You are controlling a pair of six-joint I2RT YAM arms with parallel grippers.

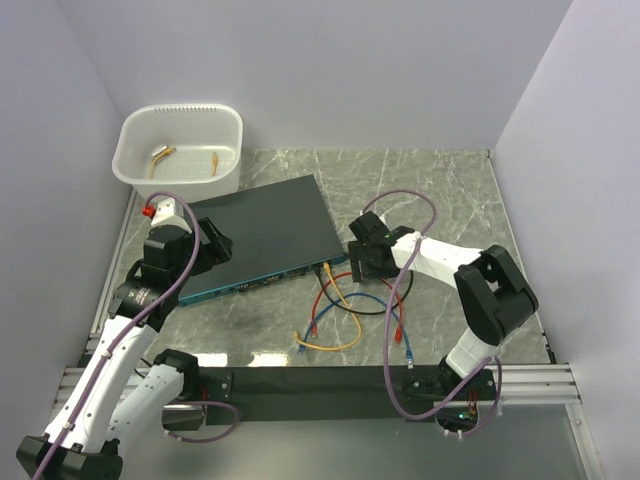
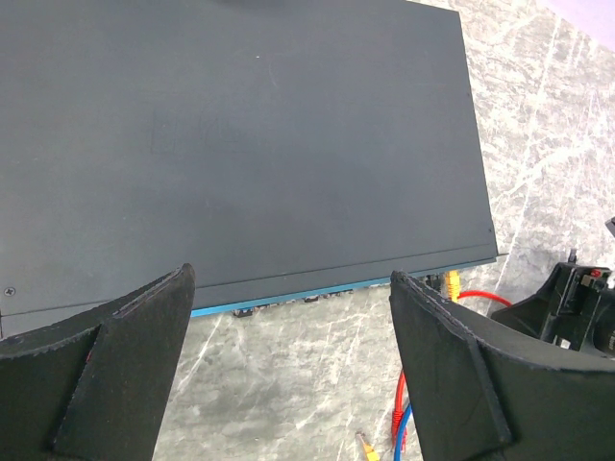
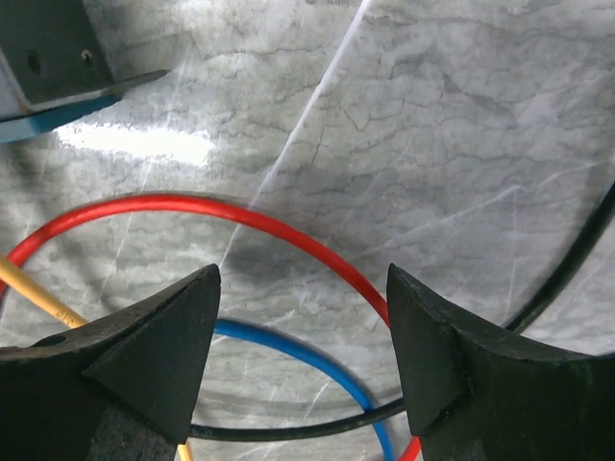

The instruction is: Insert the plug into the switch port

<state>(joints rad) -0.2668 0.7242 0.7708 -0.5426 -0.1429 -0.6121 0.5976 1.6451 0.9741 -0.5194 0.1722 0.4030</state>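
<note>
The top view looks down on the whole worktop (image 1: 450, 190). The left wrist view sits close over the box (image 2: 240, 144); the right, closer, faces cables (image 3: 240, 213) by the box's corner. All show the box.

The table (image 1: 440, 190) is grey, marble-patterned and glossy, throwing glare. The flat black box (image 2: 240, 134) has a smooth matt top, possibly painted metal. The tub (image 1: 185, 186) is milky white plastic; the red cable (image 3: 192, 204) is shiny.

I see the switch port (image 2: 243, 310) among small sockets along the teal-blue face of the black box (image 2: 240, 144). A yellow plug (image 2: 450, 281) touches that face's end.
</note>
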